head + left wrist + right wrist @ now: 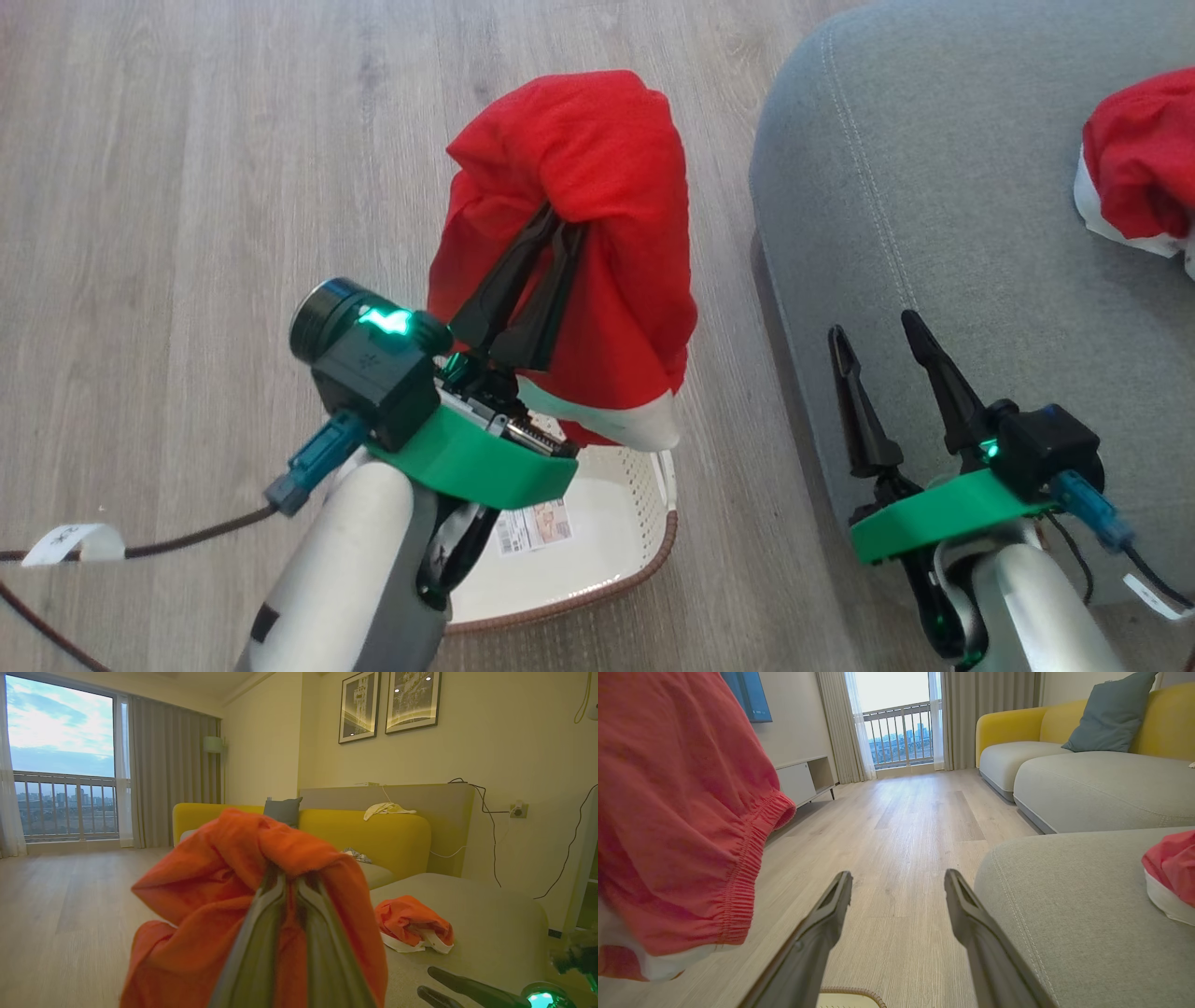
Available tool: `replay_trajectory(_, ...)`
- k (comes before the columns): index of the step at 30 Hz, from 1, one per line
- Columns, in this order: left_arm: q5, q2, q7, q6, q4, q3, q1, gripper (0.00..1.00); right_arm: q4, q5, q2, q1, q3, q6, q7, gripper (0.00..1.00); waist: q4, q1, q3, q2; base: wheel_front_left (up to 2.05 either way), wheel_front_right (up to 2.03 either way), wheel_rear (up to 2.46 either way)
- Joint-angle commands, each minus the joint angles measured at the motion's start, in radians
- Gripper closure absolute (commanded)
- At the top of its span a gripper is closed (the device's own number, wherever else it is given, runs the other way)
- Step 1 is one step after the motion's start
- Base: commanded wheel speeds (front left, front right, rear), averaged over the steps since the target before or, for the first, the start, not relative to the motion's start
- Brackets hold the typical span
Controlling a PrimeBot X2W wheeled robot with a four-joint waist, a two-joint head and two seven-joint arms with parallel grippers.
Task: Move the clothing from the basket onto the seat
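Observation:
My left gripper [558, 222] is shut on a piece of red clothing [579, 233] with white trim, held up above the cream basket [653, 551], whose bare bottom with a label shows below. In the left wrist view the fabric [210, 896] drapes over both fingers of that gripper [292, 879]. A second red and white garment [1139, 159] lies on the grey seat [934, 233] to the right. My right gripper [873, 327] stands open and empty at the seat's near edge. The right wrist view has its open fingers [896, 877], the hanging garment [677, 812] and the seat [1064, 905].
Wooden floor [187, 187] surrounds the basket. A dark cable [187, 539] with a white tag trails at the lower left. A yellow-backed sofa [373, 835] with a grey cushion stands beyond, and a low cabinet [803, 779] lines the far wall.

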Motion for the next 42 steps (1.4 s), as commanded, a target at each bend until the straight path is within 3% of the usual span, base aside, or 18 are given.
replay_trajectory(1,-0.001,0.009,-0.005,0.007,-0.030,0.034,-0.032,1.00,-0.029,-0.006,-0.007,-0.024,0.026,0.000,-0.006,0.00,0.000,0.0000,-0.001,0.0000,0.00,0.00,0.00)
replay_trajectory(8,0.018,0.009,-0.005,0.005,0.012,0.049,-0.028,1.00,-0.057,0.009,-0.029,-0.031,0.080,0.000,-0.006,0.00,-0.002,0.0000,0.000,0.0000,0.00,0.00,0.00)
replay_trajectory(25,0.073,0.009,-0.005,-0.016,0.049,0.042,-0.027,1.00,-0.204,0.024,-0.176,-0.112,0.471,0.000,-0.006,0.00,0.004,0.0000,0.005,0.0000,0.00,0.00,0.00)
replay_trajectory(29,0.074,0.009,-0.005,-0.016,0.049,0.027,-0.025,1.00,-0.193,0.012,-0.173,-0.140,0.492,0.000,-0.006,0.00,0.008,0.0000,0.004,0.0000,0.00,0.00,0.00)
replay_trajectory(42,0.070,0.009,-0.005,-0.006,0.051,-0.024,-0.024,1.00,-0.120,-0.135,-0.100,-0.152,0.399,0.000,-0.006,0.00,0.029,0.0000,-0.001,0.0000,0.00,0.00,0.00)
